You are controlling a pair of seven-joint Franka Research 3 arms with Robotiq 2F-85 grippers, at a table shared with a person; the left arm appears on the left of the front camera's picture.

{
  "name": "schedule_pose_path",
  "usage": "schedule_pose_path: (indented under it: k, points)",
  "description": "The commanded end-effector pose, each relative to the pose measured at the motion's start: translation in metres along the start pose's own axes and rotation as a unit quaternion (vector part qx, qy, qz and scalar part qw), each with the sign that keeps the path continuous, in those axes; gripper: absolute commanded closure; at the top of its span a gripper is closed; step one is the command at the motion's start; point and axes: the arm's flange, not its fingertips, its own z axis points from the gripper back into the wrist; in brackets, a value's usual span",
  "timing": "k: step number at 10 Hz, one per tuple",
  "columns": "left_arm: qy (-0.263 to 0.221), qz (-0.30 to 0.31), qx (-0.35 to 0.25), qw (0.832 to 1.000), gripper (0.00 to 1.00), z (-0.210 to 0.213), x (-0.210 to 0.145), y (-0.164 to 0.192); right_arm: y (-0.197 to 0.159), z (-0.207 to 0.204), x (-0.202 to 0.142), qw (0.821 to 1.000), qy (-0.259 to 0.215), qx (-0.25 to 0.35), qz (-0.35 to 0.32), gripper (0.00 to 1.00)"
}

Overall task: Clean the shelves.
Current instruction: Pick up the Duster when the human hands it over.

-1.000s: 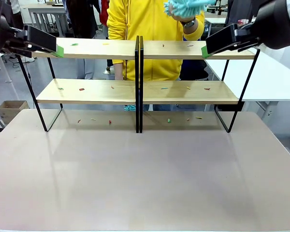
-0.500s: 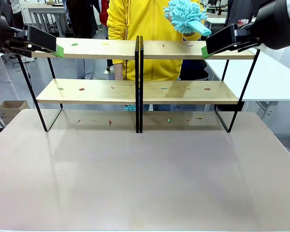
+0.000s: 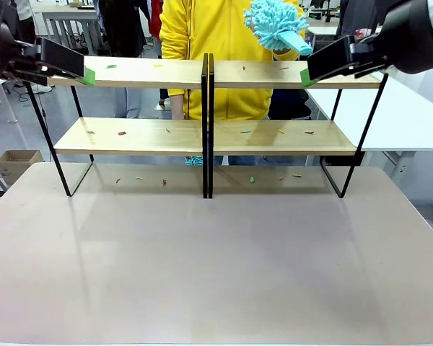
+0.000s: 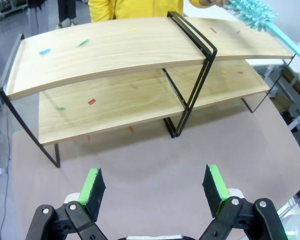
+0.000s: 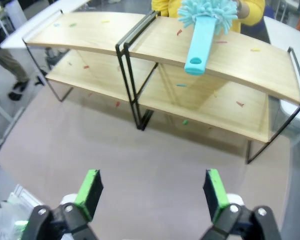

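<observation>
Hovering wide open and empty, the left gripper and right gripper face the shelves at the table's far side, scraps unswept, so grasping the person's offered duster by its handle looks next.

Beige table: shelves stand along far edge, two racks side by side, inner black frames touching at middle. Small coloured scraps scattered over all four wooden boards: green scrap on top left board, red scrap on lower left board. More lie on tabletop beneath racks, among them red bit and green bit.
</observation>
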Motion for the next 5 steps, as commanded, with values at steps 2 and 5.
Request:
schedule_pose_path:
  k: [2,5]
  points:
    - [-0.002,0.0,0.0,1.0,0.0,0.002,0.0,0.0,-0.11,-0.01,0.064,0.922,0.103,0.226,-0.296,0.0]
    - [-0.002,0.0,0.0,1.0,0.0,0.002,0.0,0.0,-0.118,-0.019,0.046,0.971,0.035,0.147,-0.187,0.0]
